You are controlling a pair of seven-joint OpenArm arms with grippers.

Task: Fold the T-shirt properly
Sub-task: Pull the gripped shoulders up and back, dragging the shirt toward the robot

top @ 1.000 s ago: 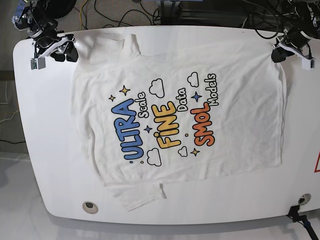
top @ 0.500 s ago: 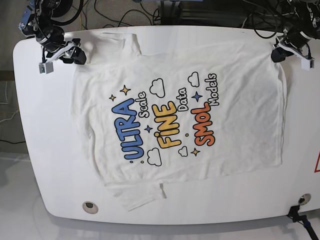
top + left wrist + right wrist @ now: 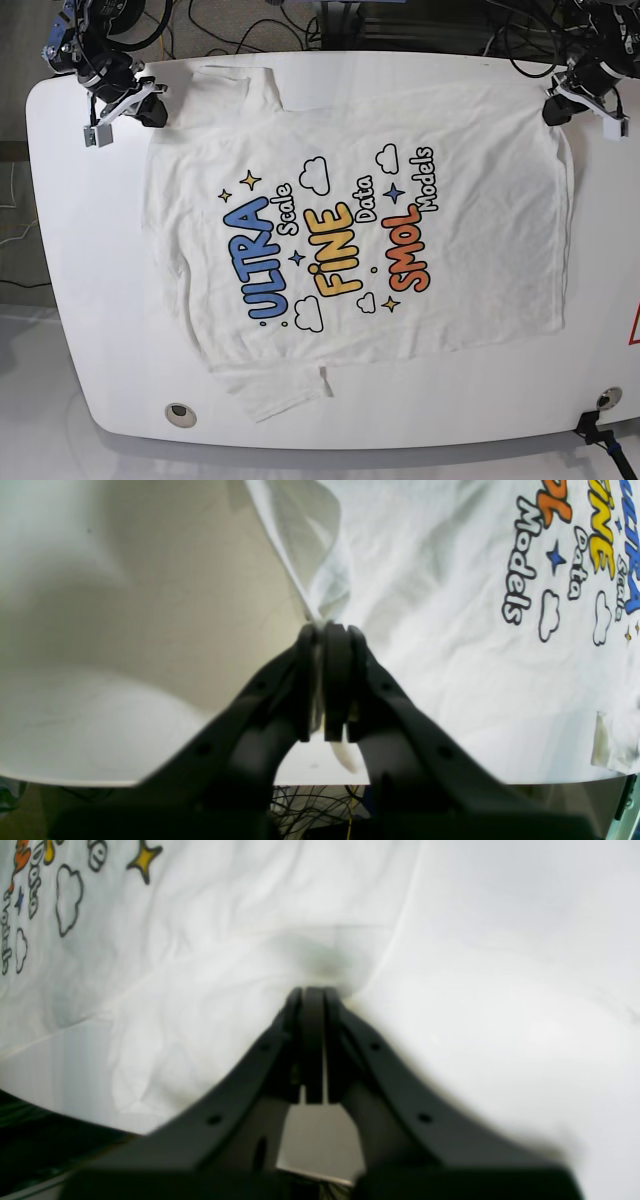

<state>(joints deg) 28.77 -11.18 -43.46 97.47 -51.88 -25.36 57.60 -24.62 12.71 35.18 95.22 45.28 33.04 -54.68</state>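
The white T-shirt (image 3: 340, 230) lies spread flat on the white table (image 3: 80, 300), print side up, with "ULTRA FINE SMOL" readable. My left gripper (image 3: 553, 108) is at the shirt's far right corner. In the left wrist view it (image 3: 327, 630) is shut on the hem of the T-shirt (image 3: 450, 605), with cloth pinched between the jaws. My right gripper (image 3: 152, 110) is at the shirt's far left corner by the sleeve. In the right wrist view it (image 3: 312, 992) is shut with its tips on the edge of the T-shirt (image 3: 200, 940), which rises slightly there.
One sleeve (image 3: 235, 85) lies at the table's far edge and the other (image 3: 280, 390) near the front edge. A round grommet (image 3: 180, 413) sits at the front left. Cables (image 3: 240, 25) hang behind the table. A black clamp (image 3: 600, 430) is at the front right.
My right gripper has moved a short way to the shirt's corner and closed there. The left gripper and the shirt have stayed in place.
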